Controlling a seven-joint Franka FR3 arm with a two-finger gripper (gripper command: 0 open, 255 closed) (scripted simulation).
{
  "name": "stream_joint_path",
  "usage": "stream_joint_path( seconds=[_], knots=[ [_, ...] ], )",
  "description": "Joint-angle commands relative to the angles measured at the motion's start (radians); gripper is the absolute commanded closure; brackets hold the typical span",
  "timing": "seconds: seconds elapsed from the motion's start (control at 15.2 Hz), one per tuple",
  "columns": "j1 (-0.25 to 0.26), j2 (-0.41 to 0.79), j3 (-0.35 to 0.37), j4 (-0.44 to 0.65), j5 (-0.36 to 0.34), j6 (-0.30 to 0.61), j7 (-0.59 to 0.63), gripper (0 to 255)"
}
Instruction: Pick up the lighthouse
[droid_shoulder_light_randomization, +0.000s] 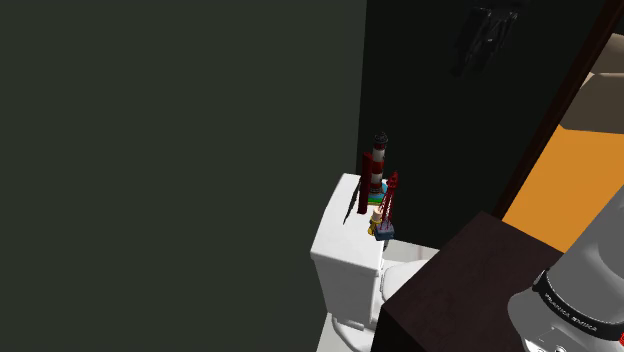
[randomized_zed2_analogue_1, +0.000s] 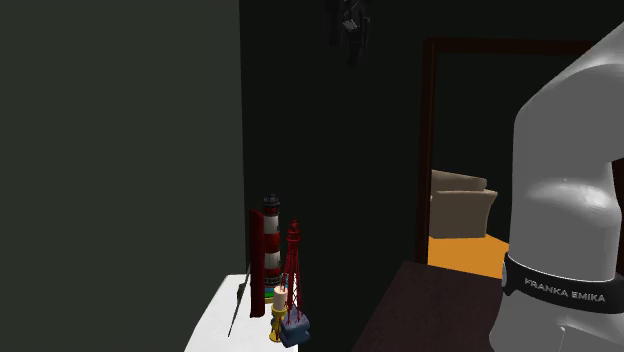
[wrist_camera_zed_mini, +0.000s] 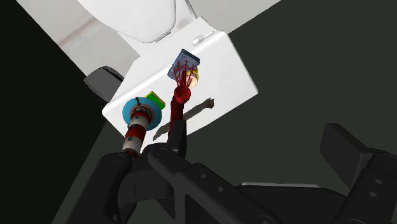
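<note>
The lighthouse (droid_shoulder_light_randomization: 375, 163) is a red-and-white striped tower with a dark top. It stands upright on the white toilet tank (droid_shoulder_light_randomization: 340, 250), close to the dark wall. It also appears in the second exterior view (randomized_zed2_analogue_1: 270, 240). In the wrist view the lighthouse (wrist_camera_zed_mini: 139, 124) sits on a blue round base, just off the left finger. My black gripper (droid_shoulder_light_randomization: 487, 35) hangs high above the tank, well apart from the lighthouse, dim against the wall (randomized_zed2_analogue_1: 350, 25). The gripper (wrist_camera_zed_mini: 257, 149) is open, its fingers standing wide apart with nothing between them.
A red lattice tower (droid_shoulder_light_randomization: 388, 200) on a blue block stands right beside the lighthouse, with a small yellow figure (randomized_zed2_analogue_1: 277, 320) at its foot. The toilet bowl (wrist_camera_zed_mini: 137, 19) lies below the tank. My dark stand (droid_shoulder_light_randomization: 450, 290) is near. A doorway (randomized_zed2_analogue_1: 465, 250) opens onto an orange floor.
</note>
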Motion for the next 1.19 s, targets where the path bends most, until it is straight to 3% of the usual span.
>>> stream_joint_path(
  seconds=[0.0, 0.59, 1.12],
  knots=[
    [0.000, 0.000, 0.000, 0.000, 0.000, 0.000, 0.000, 0],
    [-0.014, 0.114, -0.061, -0.181, -0.050, 0.385, -0.112, 0],
    [-0.005, 0.338, -0.133, -0.227, -0.054, 0.737, -0.220, 0]
  ],
)
